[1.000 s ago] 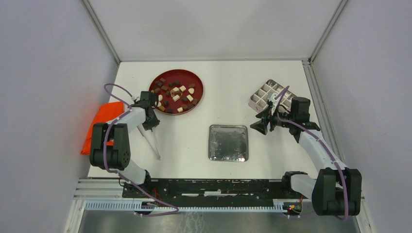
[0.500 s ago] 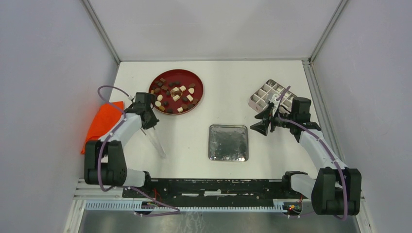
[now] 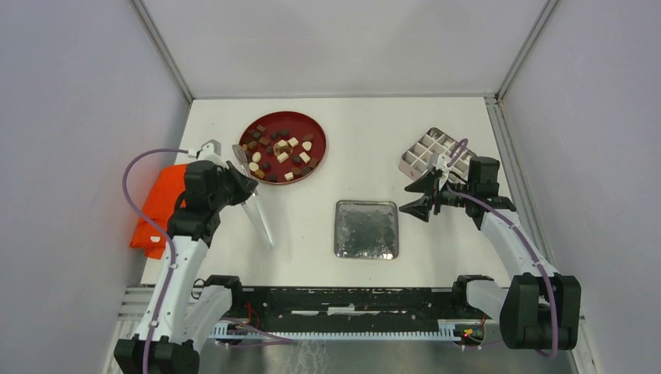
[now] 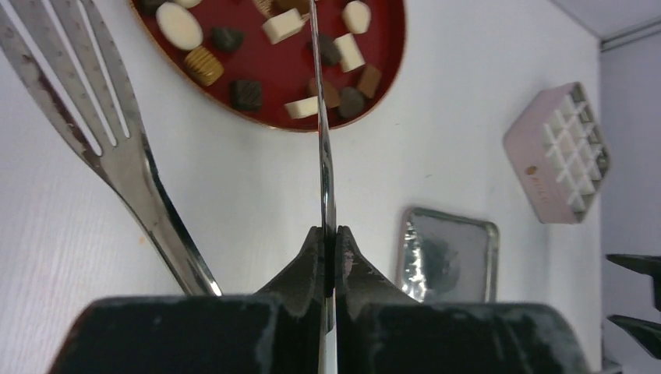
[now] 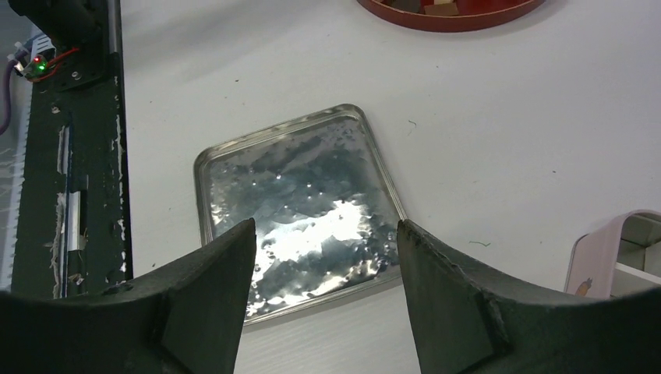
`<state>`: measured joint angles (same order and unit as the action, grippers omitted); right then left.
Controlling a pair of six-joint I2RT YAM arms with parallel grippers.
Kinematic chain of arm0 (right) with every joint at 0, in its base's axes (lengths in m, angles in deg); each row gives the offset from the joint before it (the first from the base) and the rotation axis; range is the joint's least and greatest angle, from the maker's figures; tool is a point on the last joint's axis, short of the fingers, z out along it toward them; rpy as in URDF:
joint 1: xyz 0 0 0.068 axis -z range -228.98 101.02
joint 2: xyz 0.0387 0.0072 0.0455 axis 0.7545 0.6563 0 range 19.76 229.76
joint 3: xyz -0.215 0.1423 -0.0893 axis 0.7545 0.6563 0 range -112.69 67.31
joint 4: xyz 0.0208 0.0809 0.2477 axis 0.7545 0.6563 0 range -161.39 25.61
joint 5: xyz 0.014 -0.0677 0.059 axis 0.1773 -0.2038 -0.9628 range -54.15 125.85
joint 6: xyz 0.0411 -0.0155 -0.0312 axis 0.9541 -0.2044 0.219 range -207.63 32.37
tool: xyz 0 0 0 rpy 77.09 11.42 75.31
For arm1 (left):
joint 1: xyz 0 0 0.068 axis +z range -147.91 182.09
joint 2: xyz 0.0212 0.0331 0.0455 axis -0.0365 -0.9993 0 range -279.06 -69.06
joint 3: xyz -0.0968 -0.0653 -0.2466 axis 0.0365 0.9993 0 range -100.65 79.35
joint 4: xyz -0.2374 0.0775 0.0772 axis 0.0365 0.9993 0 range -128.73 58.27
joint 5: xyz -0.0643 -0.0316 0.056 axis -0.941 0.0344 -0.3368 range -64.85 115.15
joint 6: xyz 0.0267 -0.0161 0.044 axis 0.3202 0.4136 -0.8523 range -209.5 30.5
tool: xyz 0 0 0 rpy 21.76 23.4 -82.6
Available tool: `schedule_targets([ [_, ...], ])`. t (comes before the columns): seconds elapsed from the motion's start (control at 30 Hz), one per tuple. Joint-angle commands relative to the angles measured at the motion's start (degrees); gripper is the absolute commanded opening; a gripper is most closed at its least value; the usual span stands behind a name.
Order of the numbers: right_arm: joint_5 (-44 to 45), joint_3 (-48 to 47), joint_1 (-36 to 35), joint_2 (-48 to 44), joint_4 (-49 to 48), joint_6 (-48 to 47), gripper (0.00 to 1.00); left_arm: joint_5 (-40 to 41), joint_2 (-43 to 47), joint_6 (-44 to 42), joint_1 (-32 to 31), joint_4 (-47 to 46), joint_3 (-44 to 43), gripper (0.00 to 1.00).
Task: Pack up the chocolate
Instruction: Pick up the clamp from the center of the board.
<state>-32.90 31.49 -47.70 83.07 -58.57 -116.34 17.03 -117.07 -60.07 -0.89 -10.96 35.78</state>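
Just beside the red plate (image 4: 386,39) carrying the chocolate (image 4: 245,93), the left gripper (image 4: 328,232) pinches a thin metal utensil (image 4: 326,195) edge-on; a level, steady approach to one piece would serve, while the right gripper (image 5: 325,234) stands spread.

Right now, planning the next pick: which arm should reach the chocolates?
Left: left gripper, shut on metal tongs, is beside the red plate; right gripper is open near the box.
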Motion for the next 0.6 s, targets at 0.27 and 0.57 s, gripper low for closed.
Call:
schedule_targets([
  [0.27, -3.92, -9.17, -6.58, 1.36, -0.56, 5.55, 0.73, -25.19, 8.81, 17.81, -0.58, -28.16, 5.29, 0.02],
  [0.57, -1.17, -13.25, -17.76, 4.1, -23.76, 34.0, 0.97, -16.32, 8.24, 25.83, -9.77, -48.24, 5.58, 0.02],
])
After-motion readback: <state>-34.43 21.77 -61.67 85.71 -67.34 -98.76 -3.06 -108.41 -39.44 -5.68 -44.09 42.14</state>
